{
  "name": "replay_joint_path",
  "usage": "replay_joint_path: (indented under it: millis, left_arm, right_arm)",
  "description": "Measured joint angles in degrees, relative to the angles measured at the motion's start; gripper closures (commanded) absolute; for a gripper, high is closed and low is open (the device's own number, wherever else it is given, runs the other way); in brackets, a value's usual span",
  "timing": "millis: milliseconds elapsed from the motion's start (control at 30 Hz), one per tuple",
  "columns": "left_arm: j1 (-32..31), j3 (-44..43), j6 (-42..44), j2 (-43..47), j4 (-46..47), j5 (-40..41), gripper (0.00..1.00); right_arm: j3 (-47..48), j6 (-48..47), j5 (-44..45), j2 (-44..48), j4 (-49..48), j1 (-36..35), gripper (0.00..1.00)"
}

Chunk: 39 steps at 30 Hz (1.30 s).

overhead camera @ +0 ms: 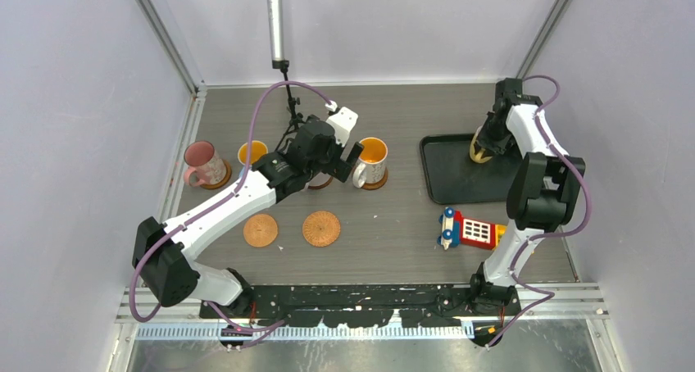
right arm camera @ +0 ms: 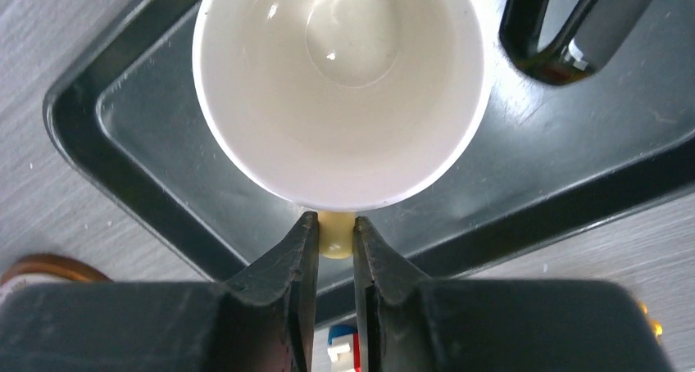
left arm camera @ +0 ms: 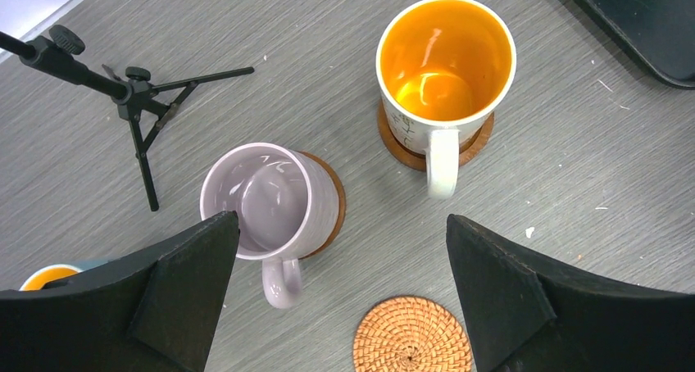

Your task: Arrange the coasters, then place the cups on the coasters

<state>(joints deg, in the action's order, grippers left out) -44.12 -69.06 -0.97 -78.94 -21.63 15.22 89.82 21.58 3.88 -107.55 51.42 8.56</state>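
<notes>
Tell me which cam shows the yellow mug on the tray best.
Right wrist. It looks straight into the yellow mug on the black tray, with the right gripper shut on its handle. Top external shows only a sliver beneath the right arm. Left wrist shows a tray corner and other mugs, not this one.

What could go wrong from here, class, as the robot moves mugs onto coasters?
1. The right tool pinches only the yellow mug's thin handle; lifted, the mug may swing or slip.
2. The black mug sits close by in the tray and could be knocked.
3. The open left tool is above the lilac mug and, if lowered, may nudge it off its coaster.
</notes>
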Motion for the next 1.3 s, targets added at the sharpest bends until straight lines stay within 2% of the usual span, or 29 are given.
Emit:
replay_joint_path:
  millis: [333,700,1133,1300]
  left_arm:
    - [0.0,-0.1,0.0,-1.0,-0.4,-1.9,0.00]
    - [-0.1,-1.1,0.0,-3.4,-1.4,-2.9,0.00]
    - [-2.2,-3.6,-0.3,-6.2,-2.3,-3.5,0.00]
    - [-3.5,-6.9,-0.5,-9.3,-3.1,-4.4,0.00]
  right_arm:
    - [-9.8,1.6,-4.6,9.6,1.2,-3.4,0.98]
    - [-17.9,5.8,-7.4,16.8,1.3,-8.9,0.83]
    - [-20.3,7.3,-10.8,18.6,0.5,-11.3,0.51]
    - [-20.3,6.6,-14.2,19.6,0.2,-11.5,0.36]
